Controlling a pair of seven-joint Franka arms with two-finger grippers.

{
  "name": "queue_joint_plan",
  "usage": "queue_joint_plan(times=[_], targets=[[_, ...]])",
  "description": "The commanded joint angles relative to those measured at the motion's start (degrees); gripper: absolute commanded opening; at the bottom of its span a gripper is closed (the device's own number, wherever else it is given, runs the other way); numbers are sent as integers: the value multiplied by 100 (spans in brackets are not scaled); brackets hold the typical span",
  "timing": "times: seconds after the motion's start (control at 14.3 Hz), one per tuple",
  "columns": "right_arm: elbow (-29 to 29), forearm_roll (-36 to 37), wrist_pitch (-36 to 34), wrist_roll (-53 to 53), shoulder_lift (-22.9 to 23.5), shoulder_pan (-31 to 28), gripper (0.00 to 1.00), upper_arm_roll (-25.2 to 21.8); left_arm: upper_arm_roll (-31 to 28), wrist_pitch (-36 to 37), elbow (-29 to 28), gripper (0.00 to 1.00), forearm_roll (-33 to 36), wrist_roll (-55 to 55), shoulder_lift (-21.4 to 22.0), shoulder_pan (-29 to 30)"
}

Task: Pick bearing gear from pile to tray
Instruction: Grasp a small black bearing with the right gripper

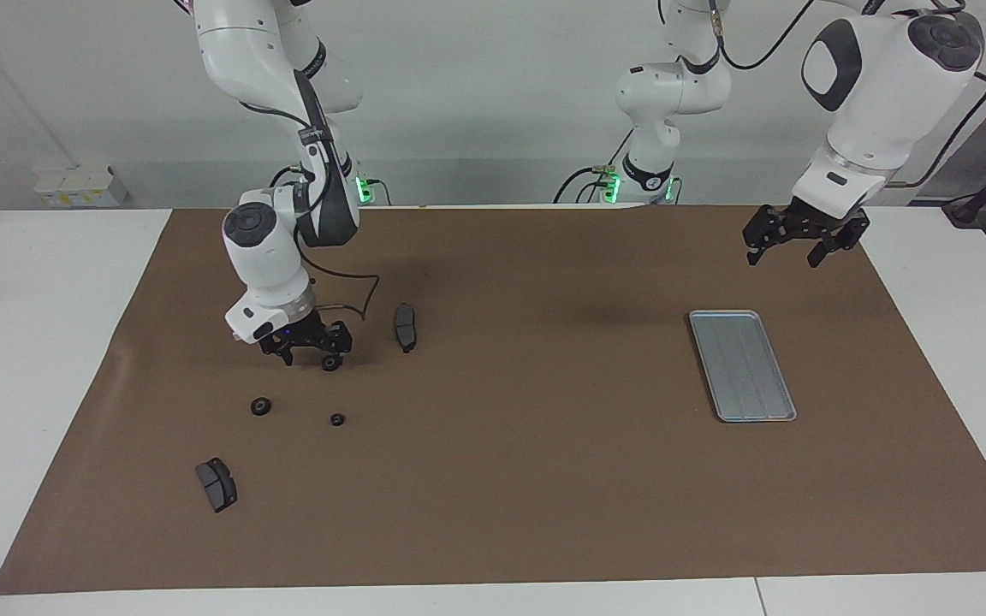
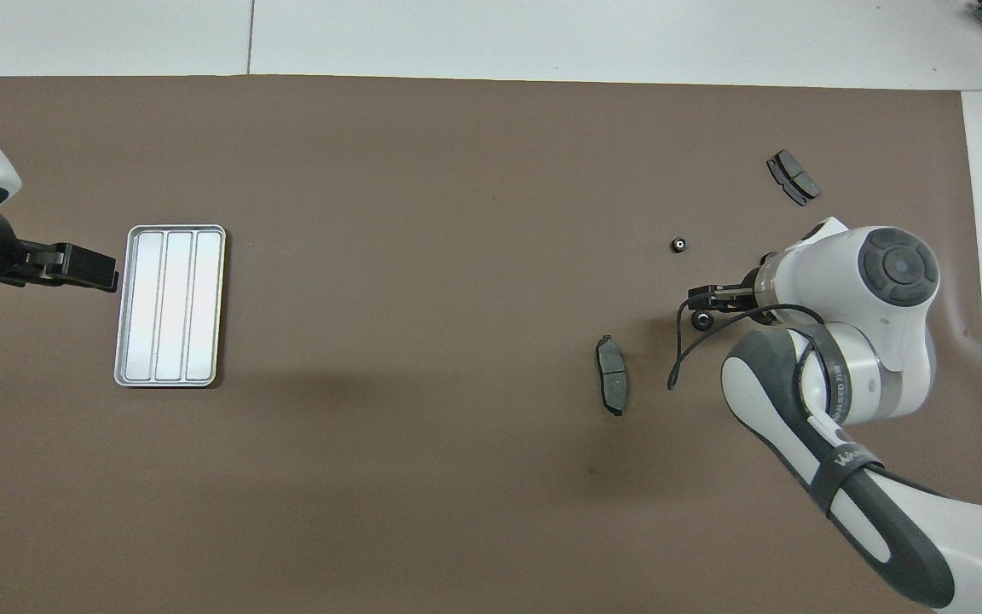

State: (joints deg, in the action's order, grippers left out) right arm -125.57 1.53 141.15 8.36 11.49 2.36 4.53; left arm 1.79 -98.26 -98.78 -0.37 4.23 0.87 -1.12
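1. A small black gear [image 1: 331, 363] sits at the tips of the right gripper [image 1: 309, 346], low over the brown mat [image 1: 493, 479] at the right arm's end of the table. From the facing view I cannot tell for certain whether the fingers have closed on it or only stand beside it, nor whether it rests on the mat or is just lifted.
2. Two more gears of the pile lie loose on the mat, both farther from the robots than that gear: one [image 1: 261, 406] nearly under the gripper's body, the other [image 1: 337, 419] beside it.
3. A dark curved pad [image 1: 406, 327] lies just beside the held-or-touched gear, toward the tray, its long axis running away from the robots. A second pad [image 1: 216, 484] lies well apart from the gear, farther from the robots.
4. The tray [image 1: 742, 366] lies well away from the gear, toward the left arm's end, and looks empty; its long axis runs away from the robots.
5. The coming move, as I judge it, is a long carry across the table from gear to tray.
6. The left gripper [image 1: 804, 237] waits, raised near the tray, fingers apart.
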Motion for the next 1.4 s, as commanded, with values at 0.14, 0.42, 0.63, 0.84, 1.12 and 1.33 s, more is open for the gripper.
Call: queue_joint_plan(times=[0.14,0.42,0.63,0.84,1.12,1.33], targets=[[-214,-22,352,-160,37,54,84,-5,15,-70,-142,100,81,51,132,33],[-214,-22,387,-116,72,132,73,-5,15,-70,-142,100,81,51,133,33],[-214,-22,483,-10,90,141,61,-5,14,-70,-142,100,81,51,132,33],[-231,-22,563,-10,116,159,42,-5,23,-70,-142,100,81,51,141,41],[-223,-22,519,173,55,194,0,-5,15,-70,-142,100,81,51,132,41],[-65,-22,431,683,-68,404,0,12,23,-70,-142,100,81,51,141,33]])
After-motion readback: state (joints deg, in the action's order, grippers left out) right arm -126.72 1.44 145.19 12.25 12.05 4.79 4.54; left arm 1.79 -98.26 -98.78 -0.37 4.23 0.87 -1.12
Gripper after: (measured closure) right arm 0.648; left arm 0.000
